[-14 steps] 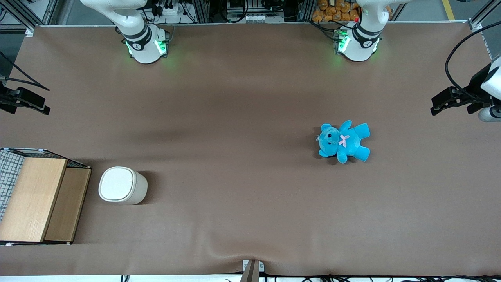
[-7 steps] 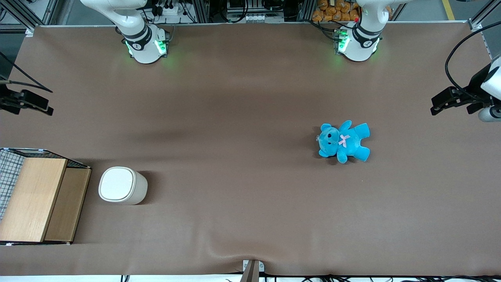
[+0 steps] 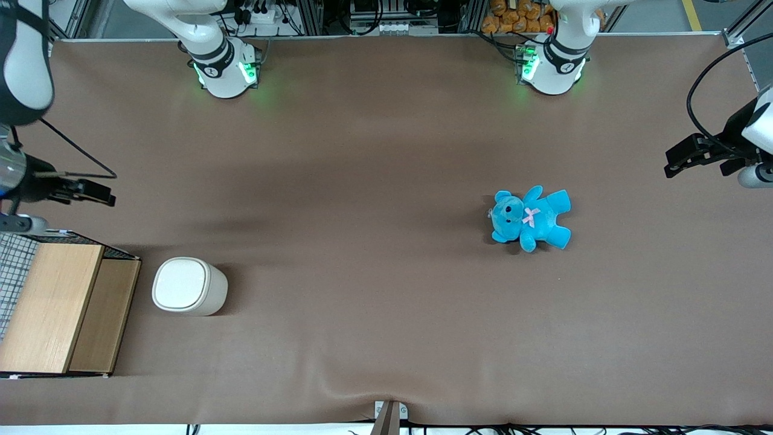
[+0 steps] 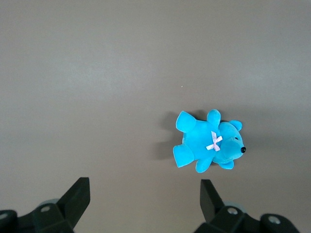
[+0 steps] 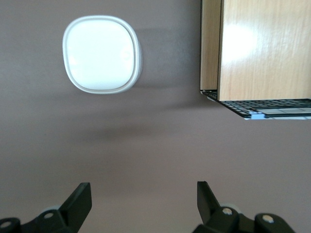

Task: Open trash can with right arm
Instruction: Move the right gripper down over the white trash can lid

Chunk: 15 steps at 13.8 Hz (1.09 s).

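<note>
Front view shows the small cream-white rounded-rectangle plastic trash can upright, lid shut and facing up, just beside the wooden box with wire mesh. It stands on the brown cloth-covered surface. Farther from the camera, above bare cloth, the right arm's black tool hovers with fingers spread, well apart from the can.

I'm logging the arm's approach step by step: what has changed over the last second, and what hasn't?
The right arm has swung in over the working arm's end of the table, carrying its gripper toward the trash can; the gripper, open and empty, is still farther from the front camera than the can, touching nothing. The trash can with its lid shut, the wooden box and the blue teddy have not moved.
</note>
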Available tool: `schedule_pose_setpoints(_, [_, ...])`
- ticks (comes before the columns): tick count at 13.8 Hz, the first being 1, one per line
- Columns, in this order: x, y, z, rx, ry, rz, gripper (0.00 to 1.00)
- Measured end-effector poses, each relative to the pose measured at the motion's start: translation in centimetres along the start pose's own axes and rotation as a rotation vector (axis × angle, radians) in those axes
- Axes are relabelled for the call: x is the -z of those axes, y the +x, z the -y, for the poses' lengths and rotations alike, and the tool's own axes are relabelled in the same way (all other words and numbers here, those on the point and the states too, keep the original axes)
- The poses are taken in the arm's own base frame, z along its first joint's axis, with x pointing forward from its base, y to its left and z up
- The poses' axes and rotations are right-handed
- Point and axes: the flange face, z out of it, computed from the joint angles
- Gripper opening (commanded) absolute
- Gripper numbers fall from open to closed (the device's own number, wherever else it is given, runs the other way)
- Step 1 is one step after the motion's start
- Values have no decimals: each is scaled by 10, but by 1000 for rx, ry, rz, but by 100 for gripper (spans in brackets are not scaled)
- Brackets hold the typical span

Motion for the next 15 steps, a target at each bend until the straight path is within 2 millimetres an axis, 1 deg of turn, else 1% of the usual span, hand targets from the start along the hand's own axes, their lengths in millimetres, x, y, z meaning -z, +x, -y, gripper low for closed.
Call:
schedule_pose_setpoints(2, [-14,7,0,-3,-2,15,14])
schedule_pose_setpoints(3, [-21,12,0,-12,-3,16,9])
schedule_pose_setpoints(4, [-29,17,0,-23,-4,15,9])
schedule_pose_setpoints(7, [-59,38,2,-39,-11,-10,0])
schedule_pose_setpoints(10, [-91,56,10,-46,16,-17,0])
schedule_pose_setpoints(12, [-100,60,14,-46,23,-10,0])
schedule_pose_setpoints(15, [-105,65,20,-39,26,-8,0])
